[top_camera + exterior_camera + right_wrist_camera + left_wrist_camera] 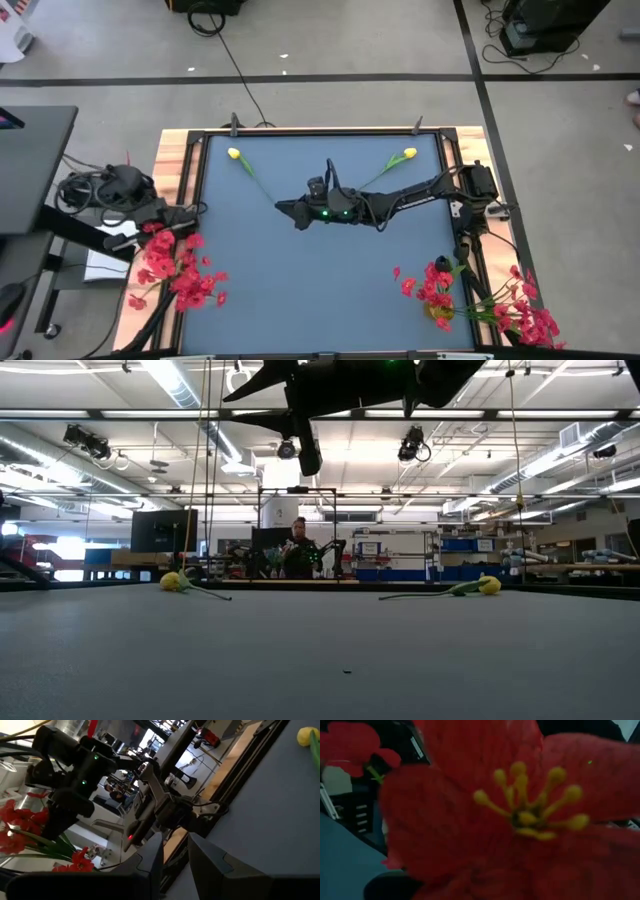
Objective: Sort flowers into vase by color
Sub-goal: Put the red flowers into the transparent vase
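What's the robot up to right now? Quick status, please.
Right gripper high over mid-table, part open, holding nothing. Left gripper moving at the table's left edge, shut, in the red blossoms. Two yellow tulips lie at the far side. Nothing in the way.

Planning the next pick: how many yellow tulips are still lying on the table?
2. One yellow tulip lies near the far left corner of the table; the other yellow tulip lies near the far right corner. More could be hidden among the red bunches at the near corners.
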Controlling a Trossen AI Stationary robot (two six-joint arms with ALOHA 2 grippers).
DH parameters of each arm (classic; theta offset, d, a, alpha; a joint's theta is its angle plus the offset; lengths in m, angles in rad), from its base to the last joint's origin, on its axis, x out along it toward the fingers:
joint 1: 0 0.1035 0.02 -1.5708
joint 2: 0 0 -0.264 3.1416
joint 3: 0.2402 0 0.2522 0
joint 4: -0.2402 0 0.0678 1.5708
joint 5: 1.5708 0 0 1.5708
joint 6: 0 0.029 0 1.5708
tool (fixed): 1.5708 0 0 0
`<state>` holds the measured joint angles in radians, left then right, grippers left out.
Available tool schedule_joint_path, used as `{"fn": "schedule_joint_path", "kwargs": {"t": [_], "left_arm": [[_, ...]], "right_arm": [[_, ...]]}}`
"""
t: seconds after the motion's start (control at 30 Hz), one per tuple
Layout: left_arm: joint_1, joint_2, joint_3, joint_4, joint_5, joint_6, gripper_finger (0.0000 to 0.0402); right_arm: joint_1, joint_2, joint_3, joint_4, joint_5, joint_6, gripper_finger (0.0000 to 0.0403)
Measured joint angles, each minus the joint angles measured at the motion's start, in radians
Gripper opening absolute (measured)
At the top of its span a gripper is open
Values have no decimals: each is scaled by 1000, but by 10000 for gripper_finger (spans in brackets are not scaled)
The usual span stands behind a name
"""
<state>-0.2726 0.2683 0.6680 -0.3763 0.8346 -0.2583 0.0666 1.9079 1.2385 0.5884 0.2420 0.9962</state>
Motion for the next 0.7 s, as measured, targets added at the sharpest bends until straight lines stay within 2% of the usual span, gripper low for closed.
{"fn": "schedule_joint_path", "kwargs": {"t": [0.17,0.27,0.57,0.7], "left_arm": [[0,-1,-5,-26,20,10,6],[0,0,-5,-61,18,-16,21],[0,1,-5,-43,18,-157,129],[0,1,7,-46,16,-174,177]], "right_arm": [[2,0,0,0,-11,10,100],[2,0,0,-17,-19,16,101],[-5,0,0,-57,-43,36,104],[-10,0,0,-70,-64,53,104]]}}
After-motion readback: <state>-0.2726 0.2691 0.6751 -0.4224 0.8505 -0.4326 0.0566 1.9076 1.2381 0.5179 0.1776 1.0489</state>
